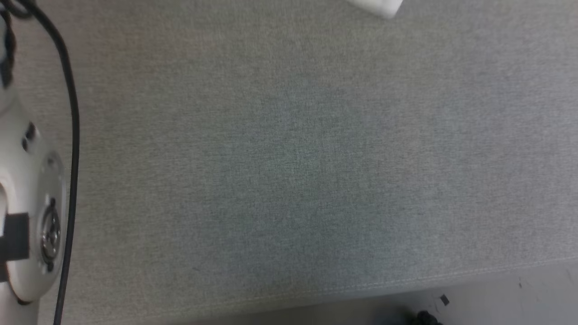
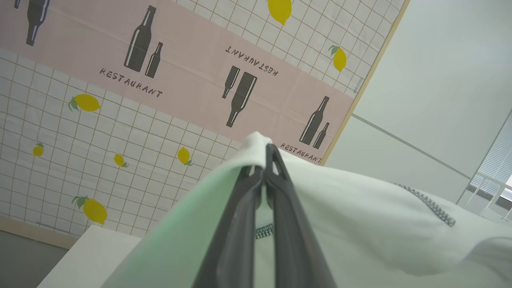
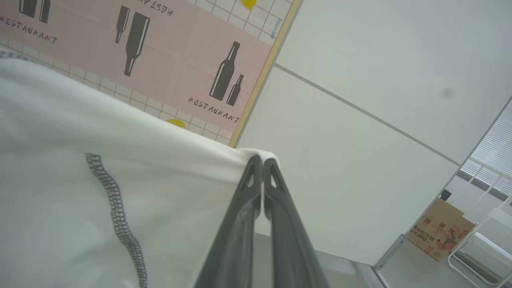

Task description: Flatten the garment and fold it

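The garment [image 2: 360, 208] is a thin white cloth with dark zigzag stitching [image 2: 430, 204], held up in the air in front of a wall. In the left wrist view my left gripper [image 2: 265, 154] is shut on a bunched fold of it, and cloth drapes down on both sides of the fingers. In the right wrist view my right gripper [image 3: 262, 162] is shut on an edge of the garment [image 3: 60, 180], which hangs to the left of the fingers with a stitched seam [image 3: 116, 200] running down it.
The head view looks down on a grey woven surface [image 1: 293, 158], with its front seam and pale floor [image 1: 519, 298] at the lower right. A pale arm joint [image 1: 27, 203] and black cable [image 1: 72, 135] stand at the left. A white corner [image 1: 379, 6] shows at the top. The patterned wall cloth [image 2: 120, 120] lies behind the garment.
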